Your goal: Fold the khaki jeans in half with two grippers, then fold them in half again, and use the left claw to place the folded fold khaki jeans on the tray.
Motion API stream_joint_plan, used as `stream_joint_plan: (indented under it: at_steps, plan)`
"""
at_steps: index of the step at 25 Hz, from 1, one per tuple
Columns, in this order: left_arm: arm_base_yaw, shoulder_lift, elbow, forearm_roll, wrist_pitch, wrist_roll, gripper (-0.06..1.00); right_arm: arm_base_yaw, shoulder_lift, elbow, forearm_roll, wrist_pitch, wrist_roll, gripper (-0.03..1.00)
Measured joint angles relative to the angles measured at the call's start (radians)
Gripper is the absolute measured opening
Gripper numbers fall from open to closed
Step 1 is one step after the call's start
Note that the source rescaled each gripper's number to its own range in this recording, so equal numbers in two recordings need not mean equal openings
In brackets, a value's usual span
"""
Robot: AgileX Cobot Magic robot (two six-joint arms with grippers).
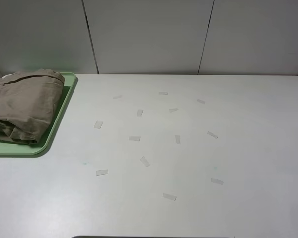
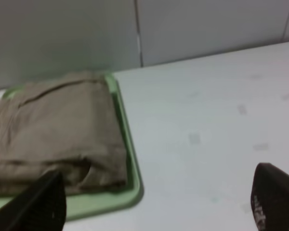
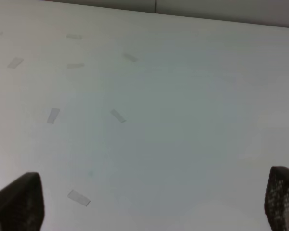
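The folded khaki jeans lie on the tray at the worktop's far left edge; the left hand and the right hand are both spread, holding nothing.

i work in what looks like a lab test cell: a plain white table dotted with small tape markers, closed in behind by bare grey wall panels.

1 pr khaki jeans, folded, on 1 green tray at table's far-left edge. 13 clear tape strips across table's middle. 2 grippers: left gripper & right gripper, 2 black fingertips each, spread apart, nothing between.
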State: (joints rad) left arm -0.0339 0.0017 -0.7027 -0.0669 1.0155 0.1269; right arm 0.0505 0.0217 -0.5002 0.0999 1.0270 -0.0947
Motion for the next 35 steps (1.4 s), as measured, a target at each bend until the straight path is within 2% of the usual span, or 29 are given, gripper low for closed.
stream_joint_plan:
  at_steps: [7, 16, 21, 30, 35]
  plan:
    - [0.000, -0.008, -0.001, -0.020, 0.116, -0.068, 0.81, 0.000, 0.000, 0.000, 0.002, 0.000, 0.000, 1.00]
    - [0.000, -0.011, 0.112, -0.022, 0.144, -0.098, 0.81, 0.000, 0.000, 0.000, 0.003, 0.000, 0.000, 1.00]
    - [0.000, -0.011, 0.168, 0.016, 0.144, -0.152, 0.81, 0.000, 0.000, 0.000, 0.003, 0.000, 0.000, 1.00]
    - [0.000, -0.011, 0.168, 0.047, 0.144, -0.167, 0.81, 0.000, 0.000, 0.000, 0.003, 0.000, 0.000, 1.00]
    - [0.000, -0.011, 0.168, 0.116, 0.144, -0.167, 0.81, 0.000, 0.000, 0.000, 0.003, 0.000, 0.000, 1.00]
